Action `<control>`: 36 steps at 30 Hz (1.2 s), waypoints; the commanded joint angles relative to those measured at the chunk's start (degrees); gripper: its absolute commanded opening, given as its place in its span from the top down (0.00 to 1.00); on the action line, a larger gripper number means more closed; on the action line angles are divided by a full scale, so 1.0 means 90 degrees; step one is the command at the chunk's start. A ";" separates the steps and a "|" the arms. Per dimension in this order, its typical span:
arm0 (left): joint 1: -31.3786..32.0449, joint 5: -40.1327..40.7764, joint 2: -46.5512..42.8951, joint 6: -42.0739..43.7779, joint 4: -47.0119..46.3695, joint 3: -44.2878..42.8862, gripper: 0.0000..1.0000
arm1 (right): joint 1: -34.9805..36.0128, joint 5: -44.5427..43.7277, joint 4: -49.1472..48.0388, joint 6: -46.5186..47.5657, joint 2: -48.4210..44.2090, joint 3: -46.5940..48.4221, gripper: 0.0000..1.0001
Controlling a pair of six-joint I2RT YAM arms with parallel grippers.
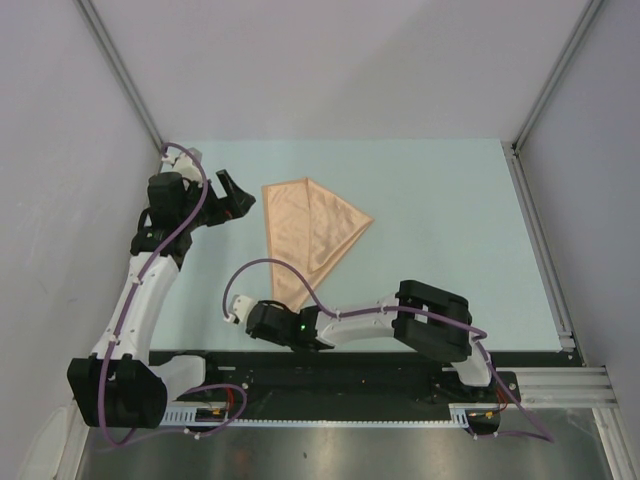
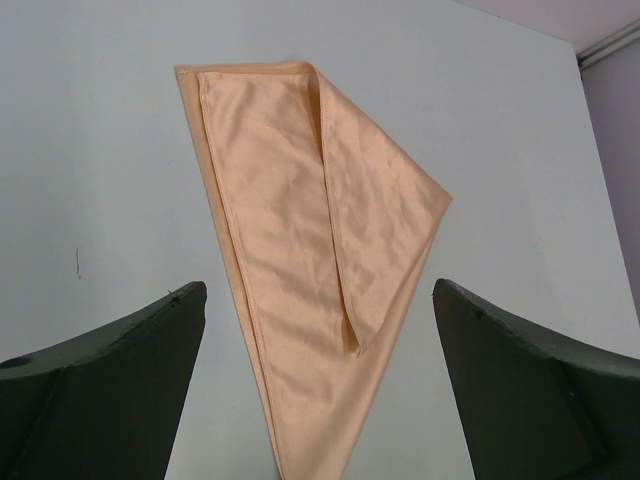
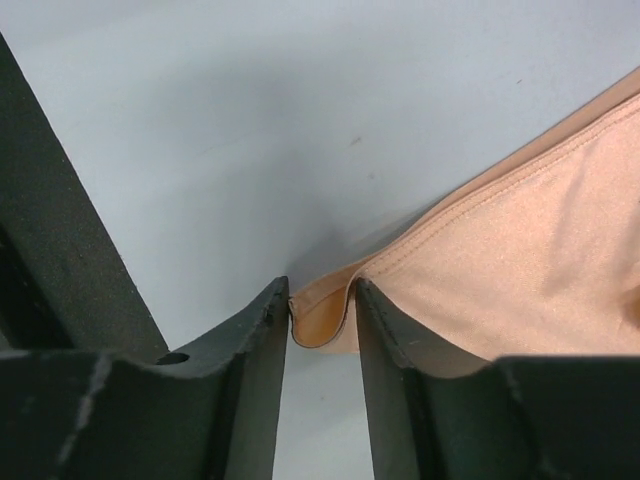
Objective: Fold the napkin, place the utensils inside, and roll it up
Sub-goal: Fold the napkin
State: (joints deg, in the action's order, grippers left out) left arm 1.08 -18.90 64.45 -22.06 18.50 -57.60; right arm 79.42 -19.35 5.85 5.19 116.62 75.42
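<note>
My right pincer (image 3: 322, 297) is narrowed onto the corner hem of the napkin (image 3: 520, 260) between its tips: light, limp, slippery satin.

From above, the near tip of the napkin (image 1: 312, 228) is covered by the right end effector (image 1: 285, 318), whose fingertips hide under its own body; between the fingers of the left end effector (image 2: 318, 290) that tip runs off the bottom edge; whether the right fingers pinch the cloth corner between them cannot be told.
</note>
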 commanded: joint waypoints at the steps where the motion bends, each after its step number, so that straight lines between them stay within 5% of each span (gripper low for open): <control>1: -0.0052 -0.0166 -0.0100 -0.0078 -0.0181 0.0043 0.00 | -0.0103 0.0129 0.0112 -0.0030 0.0128 0.0048 0.65; 11: -0.0052 -0.0176 -0.0100 -0.0068 -0.0181 0.0043 0.00 | -0.0113 0.0646 0.0190 -0.0283 0.0050 0.0116 1.00; 23: -0.0052 -0.0098 -0.0159 -0.0048 -0.0161 0.0033 0.00 | -0.0162 0.1741 -0.0083 -0.1182 -0.0360 0.0331 1.00; 36: -0.0052 -0.0068 -0.0188 -0.0048 -0.0161 0.0033 0.00 | -0.2065 0.2941 -0.1293 -0.2119 -0.1765 -0.0820 1.00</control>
State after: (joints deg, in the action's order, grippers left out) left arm 1.08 -19.27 64.42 -22.06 18.50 -57.41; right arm 65.19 2.66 1.13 -9.63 105.56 70.26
